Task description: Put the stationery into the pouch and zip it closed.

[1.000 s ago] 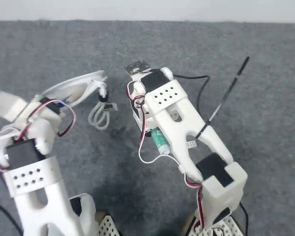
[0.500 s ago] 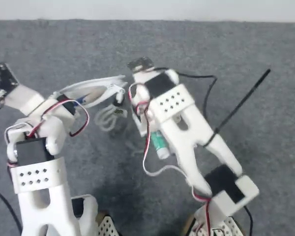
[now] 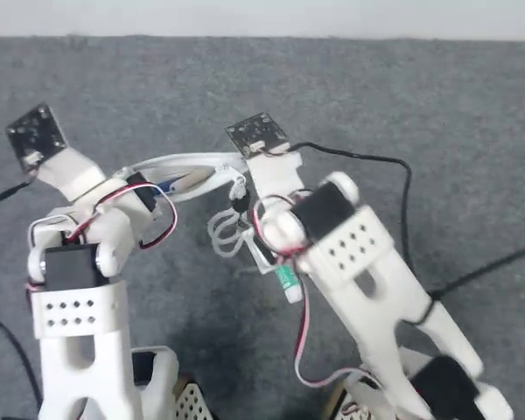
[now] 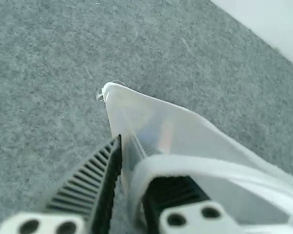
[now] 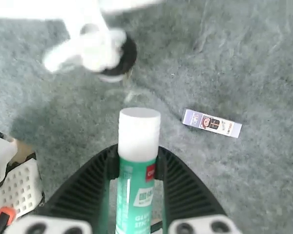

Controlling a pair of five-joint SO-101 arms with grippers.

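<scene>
A translucent white pouch hangs above the grey carpet, and my left gripper is shut on one end of it. In the left wrist view the pouch is pinched between the black ribbed fingers of the left gripper. Its white cord loops dangle by the right arm. My right gripper is shut on a green glue stick with a white cap, held just below the pouch's end. The glue stick pokes out under the right arm. A small eraser lies on the carpet.
Grey carpet covers the whole table, with open room at the back and right. A black cable runs from the right arm across the carpet. Both arm bases stand at the near edge.
The left arm has carried the pouch rightward, toward the right gripper. The right arm has swung its upper part right and raised its wrist, keeping the glue stick near the middle.
</scene>
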